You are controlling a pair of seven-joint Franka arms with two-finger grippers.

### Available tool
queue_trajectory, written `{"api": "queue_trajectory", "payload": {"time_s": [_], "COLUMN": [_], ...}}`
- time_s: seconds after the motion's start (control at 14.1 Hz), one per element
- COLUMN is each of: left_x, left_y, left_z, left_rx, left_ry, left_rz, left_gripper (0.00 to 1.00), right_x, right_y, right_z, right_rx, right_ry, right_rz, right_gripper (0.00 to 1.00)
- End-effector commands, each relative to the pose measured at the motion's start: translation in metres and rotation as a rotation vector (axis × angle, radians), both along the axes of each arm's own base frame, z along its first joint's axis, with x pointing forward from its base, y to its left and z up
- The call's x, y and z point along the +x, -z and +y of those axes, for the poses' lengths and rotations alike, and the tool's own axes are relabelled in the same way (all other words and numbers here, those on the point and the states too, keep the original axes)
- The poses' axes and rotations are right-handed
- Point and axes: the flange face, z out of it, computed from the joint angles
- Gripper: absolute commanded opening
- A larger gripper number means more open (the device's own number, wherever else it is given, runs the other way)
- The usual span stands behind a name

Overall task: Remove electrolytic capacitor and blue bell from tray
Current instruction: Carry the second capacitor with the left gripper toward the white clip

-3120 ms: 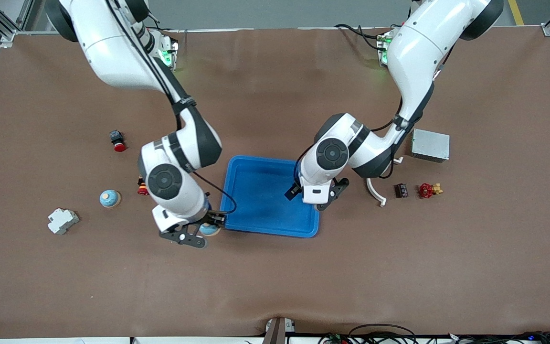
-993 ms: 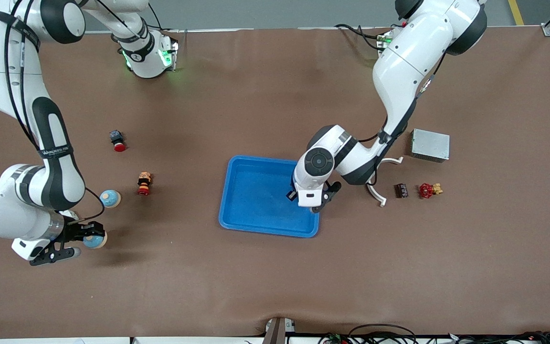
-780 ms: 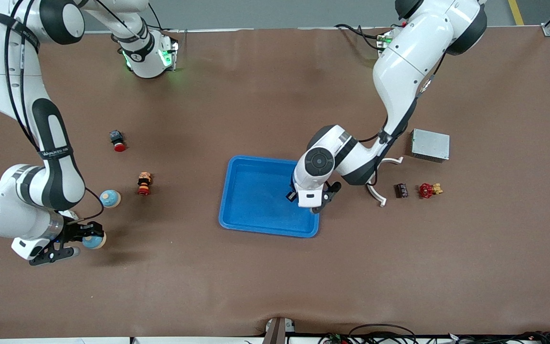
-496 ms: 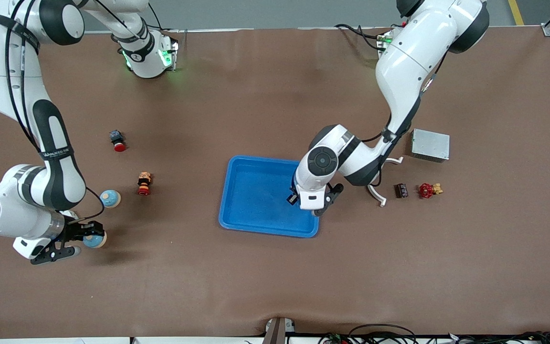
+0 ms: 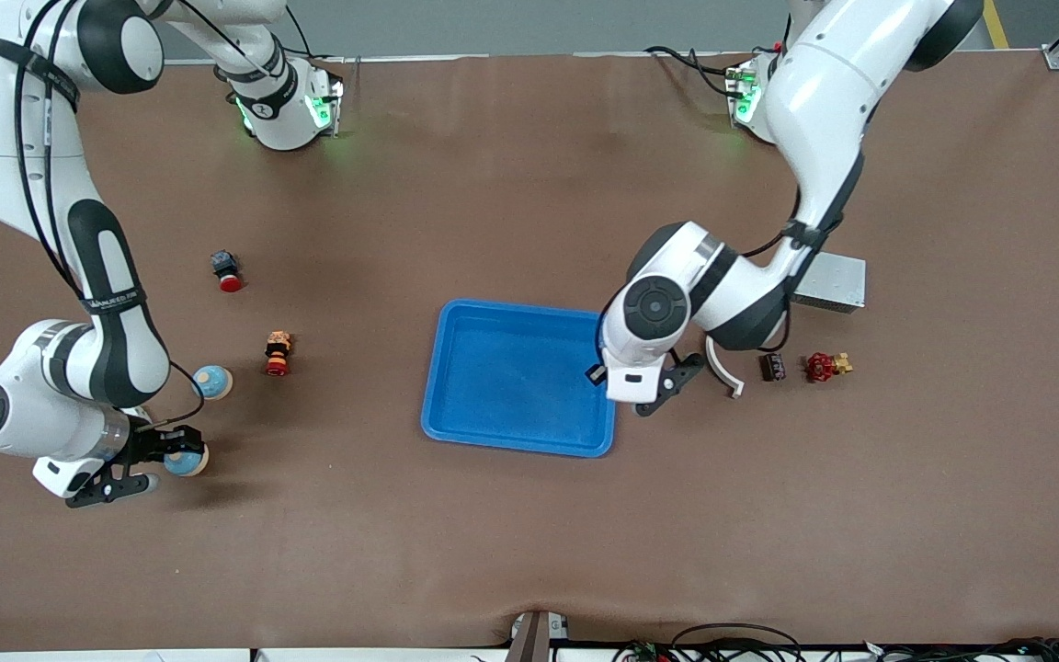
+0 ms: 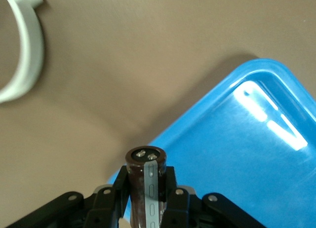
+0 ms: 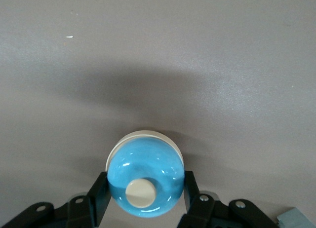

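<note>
My right gripper point(image 5: 180, 452) is shut on a blue dome bell point(image 5: 187, 459) with a cream button, low over the brown table at the right arm's end. In the right wrist view the bell point(image 7: 144, 181) sits between both black fingers point(image 7: 98, 194). My left gripper point(image 5: 597, 374) is shut on a dark brown capacitor point(image 6: 146, 188) with a grey stripe, held level. It hangs over the edge of the blue tray point(image 5: 511, 377) at the left arm's end. The tray's rim point(image 6: 217, 95) shows under the capacitor.
A second blue bell point(image 5: 211, 382), a small orange and red part point(image 5: 277, 353) and a red push button point(image 5: 226, 269) lie near the right arm. A white curved piece point(image 5: 723, 363), a dark component point(image 5: 773, 366), a red valve point(image 5: 824, 366) and a grey metal box point(image 5: 828, 280) lie near the left arm.
The left gripper has closed on the capacitor and moved from over the tray's inside to over its edge at the left arm's end. The right gripper swung the bell from beside the tray, then barely moved.
</note>
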Motion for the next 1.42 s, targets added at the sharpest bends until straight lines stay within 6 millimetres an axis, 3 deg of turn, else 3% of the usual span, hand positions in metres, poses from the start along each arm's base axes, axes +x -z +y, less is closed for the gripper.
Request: {"api": "queue_trajectory", "payload": {"time_s": [0.0,0.21,0.35,0.5,0.71,0.85,1.06,1.35], "left_x": [-0.03,-0.036,-0.034,-0.029,-0.018,-0.014,-0.007,0.0], "left_y": [-0.039,-0.059,-0.066,-0.065,-0.062,-0.052,-0.029,0.009], "left_z": [0.08,0.175,0.227,0.272,0.357,0.404,0.455,0.486], "left_rx": [-0.01,-0.062,-0.091,-0.094,-0.082,-0.052,-0.025,-0.018], "left_ry": [0.158,0.303,0.378,0.481,0.569,0.62,0.669,0.682], "left_rz": [0.023,0.035,0.057,0.081,0.07,0.061,0.02,-0.042], "left_gripper": [0.0,0.0,0.0,0.0,0.0,0.0,0.0,0.0], "right_x": [-0.001,-0.001,-0.001,-0.002,-0.002,-0.003,-0.002,-0.003], "right_y": [0.002,0.004,0.009,0.011,0.014,0.016,0.017,0.02], "right_z": [-0.008,-0.01,-0.013,-0.017,-0.018,-0.018,-0.017,-0.017], "right_rx": [0.023,0.021,0.02,0.02,0.019,0.019,0.021,0.022], "right_ry": [-0.001,0.002,0.002,-0.003,-0.001,-0.001,0.0,0.001], "right_rz": [-0.012,-0.016,-0.015,-0.017,-0.017,-0.017,-0.018,-0.018], "right_gripper": [0.0,0.0,0.0,0.0,0.0,0.0,0.0,0.0]}}
